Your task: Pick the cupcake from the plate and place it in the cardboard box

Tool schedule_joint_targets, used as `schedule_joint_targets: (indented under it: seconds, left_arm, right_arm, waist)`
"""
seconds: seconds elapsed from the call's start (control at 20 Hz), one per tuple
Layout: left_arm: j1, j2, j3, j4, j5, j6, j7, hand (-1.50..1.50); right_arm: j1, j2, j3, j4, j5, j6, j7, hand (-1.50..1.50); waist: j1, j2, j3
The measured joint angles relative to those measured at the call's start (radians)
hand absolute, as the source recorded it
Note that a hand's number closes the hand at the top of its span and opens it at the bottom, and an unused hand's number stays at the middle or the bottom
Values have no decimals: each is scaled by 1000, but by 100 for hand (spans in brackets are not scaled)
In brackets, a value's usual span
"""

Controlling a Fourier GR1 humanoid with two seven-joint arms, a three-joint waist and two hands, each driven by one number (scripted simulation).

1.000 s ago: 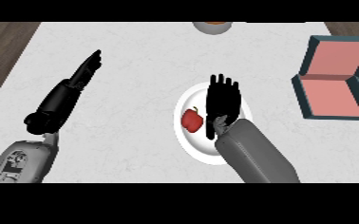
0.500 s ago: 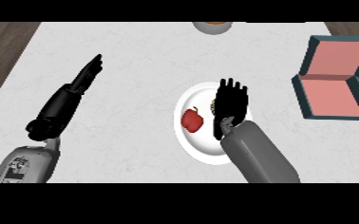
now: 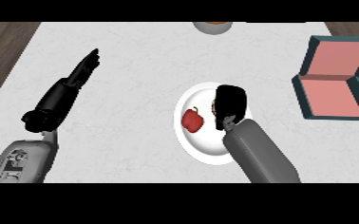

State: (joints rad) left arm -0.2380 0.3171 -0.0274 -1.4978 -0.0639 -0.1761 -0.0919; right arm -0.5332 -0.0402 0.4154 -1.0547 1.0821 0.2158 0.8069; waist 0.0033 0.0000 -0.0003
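Right hand (image 3: 230, 105) is hanging over the white plate (image 3: 200, 149), and its black fingers are curling down over something at the plate's upper right side. A tiny bit of brown is peeking out at the left edge of that hand, and that looks like the cupcake (image 3: 214, 108), but the hand is hiding nearly all of it, so I cannot tell whether the fingers are really touching it. The grey forearm is coming up from the bottom edge and covering the plate's lower right part. A red pepper (image 3: 193, 120) is lying on the plate just to the left of the hand. The cardboard box (image 3: 329, 83) is sitting at the right edge of the counter (image 3: 133, 66), well apart from the plate, with its pink inside showing and its dark walls around it. The left hand (image 3: 82, 69) is resting over the left side of the counter, with its fingers straight and pressed together, pointing up and away. A round grey thing (image 3: 212, 27) is showing at the far edge of the counter.
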Motion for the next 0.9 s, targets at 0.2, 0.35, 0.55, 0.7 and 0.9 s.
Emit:
schedule_joint_targets:
  seconds: [0.2, 0.35, 0.55, 0.7, 0.9]
  left_arm:
    - [18, -16, -4, -35, -13, -1, 21, 0]
    - [24, -25, 0, -45, -21, -7, 27, 0]
    - [24, -27, 5, -51, -23, -12, 36, 0]
    - [25, -28, 4, -49, -22, -13, 32, 0]
    - [25, -31, 6, -47, -21, -12, 34, 0]
  right_arm:
    - [-1, -15, 15, 23, 61, -68, -59, 150]
    - [-33, 0, 16, 59, 99, -95, -76, 150]
    - [-13, -12, 77, 11, 121, -132, -199, 150]
    - [35, -18, 190, -68, 82, -136, -427, 150]
    - [97, -47, 334, -191, 24, -153, -715, 150]
  waist:
    - [2, -2, -1]
    - [3, -1, -1]
    - [-3, -2, 0]
    - [-2, -7, 2]
    - [-5, -13, 5]
